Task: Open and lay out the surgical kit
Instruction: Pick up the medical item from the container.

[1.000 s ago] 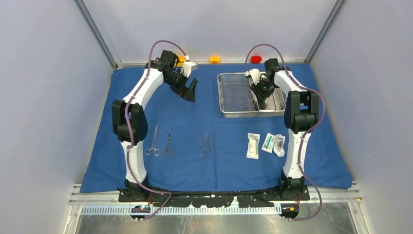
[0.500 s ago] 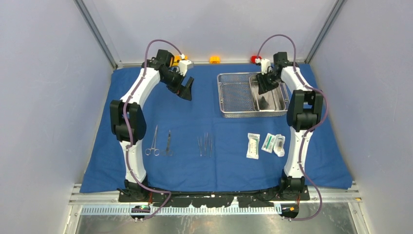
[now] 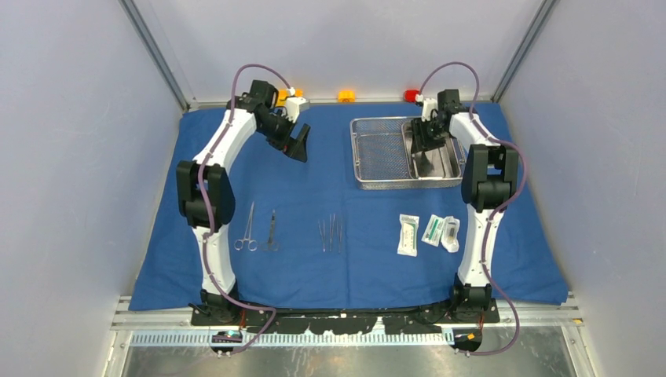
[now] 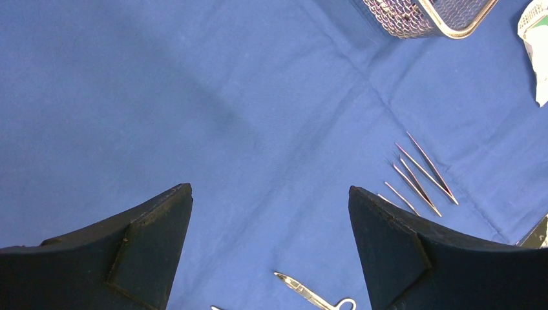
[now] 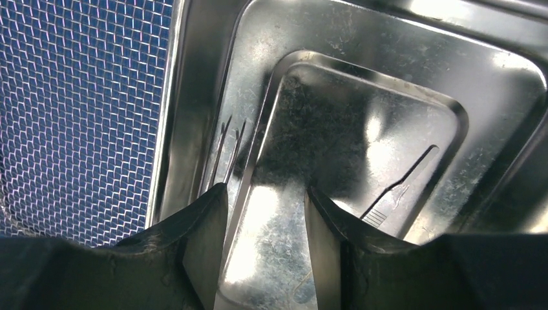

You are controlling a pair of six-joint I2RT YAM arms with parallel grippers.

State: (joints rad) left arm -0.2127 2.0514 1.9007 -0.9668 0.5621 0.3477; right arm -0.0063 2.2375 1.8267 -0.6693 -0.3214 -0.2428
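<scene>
The surgical kit lies unwrapped, its blue cloth [image 3: 330, 196] spread flat. At the back right stands the wire-mesh basket [image 3: 377, 153], and the steel tray [image 3: 449, 157] sits in its right half. Scissors and forceps [image 3: 246, 229], tweezers [image 3: 331, 233] and three white packets [image 3: 428, 232] lie in a row near the front. My right gripper [image 3: 422, 148] hovers over the tray's far end. Its jaws are apart, and the tray floor [image 5: 388, 77] shows in that gap [image 5: 265, 187]. A slim instrument [image 5: 400, 187] lies in the tray. My left gripper [image 3: 301, 144] hangs wide open over bare cloth [image 4: 269, 188].
A red block [image 3: 411, 96] and an orange block [image 3: 346, 96] sit beyond the cloth's far edge, by the back wall. Grey side walls close in the table. In the left wrist view, tweezers [image 4: 420, 171], scissors [image 4: 316, 294] and the basket corner [image 4: 420, 13] show.
My right gripper has risen from the tray floor and drawn back toward the tray's far end, its jaws a little wider. The left arm has shifted slightly back and left.
</scene>
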